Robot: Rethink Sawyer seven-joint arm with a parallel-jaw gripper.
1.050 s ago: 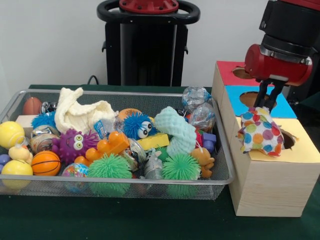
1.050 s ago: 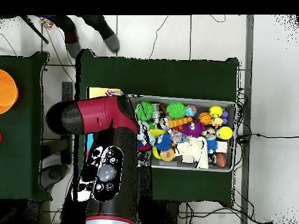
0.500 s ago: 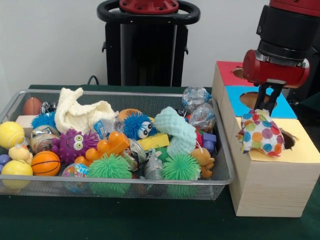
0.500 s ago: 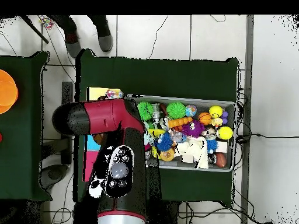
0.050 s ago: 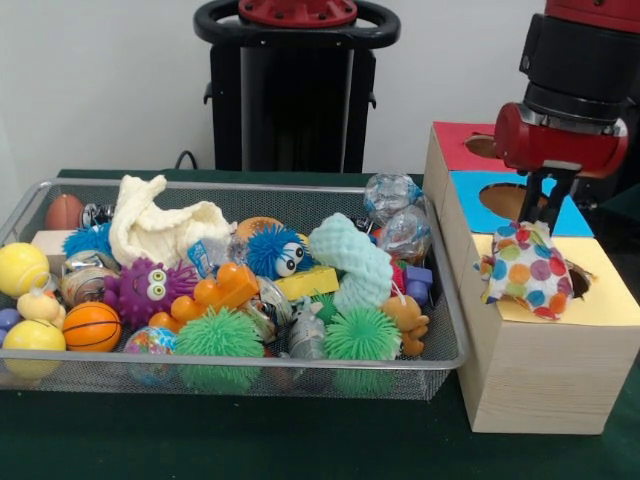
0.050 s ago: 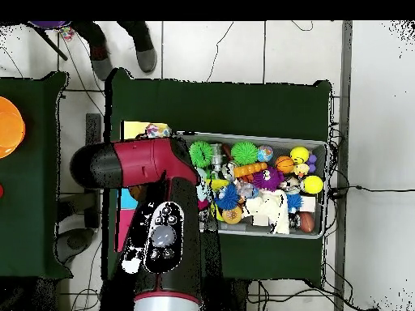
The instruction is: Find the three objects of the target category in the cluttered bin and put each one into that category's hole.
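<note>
My gripper (image 5: 547, 222) hangs over the yellow panel (image 5: 610, 300) of the wooden box (image 5: 535, 375), shut on the top of a polka-dot cloth (image 5: 525, 270). The cloth dangles beside the yellow panel's hole (image 5: 579, 281) and partly covers it. The box's blue panel (image 5: 480, 185) and red panel (image 5: 455, 135) each have a hole behind it. In the overhead view the arm (image 6: 158, 231) hides the gripper; a bit of the cloth (image 6: 160, 129) shows at the yellow panel (image 6: 138, 129).
A wire mesh bin (image 5: 250, 365) left of the box holds several toys: spiky green balls (image 5: 218, 335), a purple monster (image 5: 148, 288), a white cloth (image 5: 165, 228), a mint foam piece (image 5: 352, 262), yellow balls (image 5: 22, 268). A person's shoes (image 6: 146, 57) show at the overhead view's top.
The gripper with the polka-dot cloth has shifted slightly right, toward the yellow hole, and the arm has swung a little in the overhead view. The bin's contents have not moved.
</note>
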